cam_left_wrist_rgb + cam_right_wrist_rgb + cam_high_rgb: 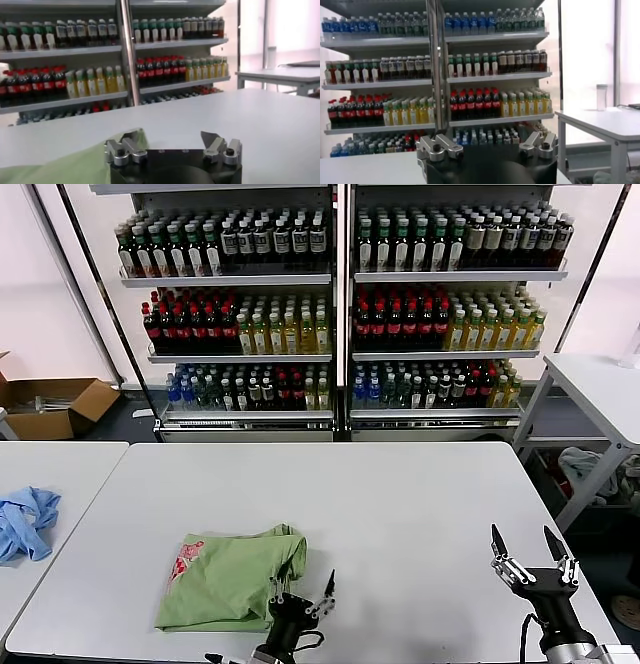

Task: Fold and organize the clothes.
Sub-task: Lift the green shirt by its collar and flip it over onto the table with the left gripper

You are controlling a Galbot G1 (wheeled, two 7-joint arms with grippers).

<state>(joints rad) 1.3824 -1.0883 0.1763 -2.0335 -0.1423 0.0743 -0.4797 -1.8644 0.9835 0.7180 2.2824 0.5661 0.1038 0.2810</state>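
The light green shirt (228, 580) lies folded into a rough rectangle near the front left of the white table (400, 504). Its red-and-white patch (185, 559) faces up at its left end. My left gripper (304, 592) is open and empty, at the shirt's front right corner; its fingers are above the cloth. In the left wrist view the shirt (65, 167) shows beside my open left gripper (172, 140). My right gripper (530, 549) is open and empty above the table's front right corner, far from the shirt. It also shows in the right wrist view (487, 142).
A light blue garment (25, 522) lies on a second table at the left. Shelves of bottles (340, 304) stand behind the table. A cardboard box (50, 404) is on the floor at the back left. Another white table (600, 389) stands at the right.
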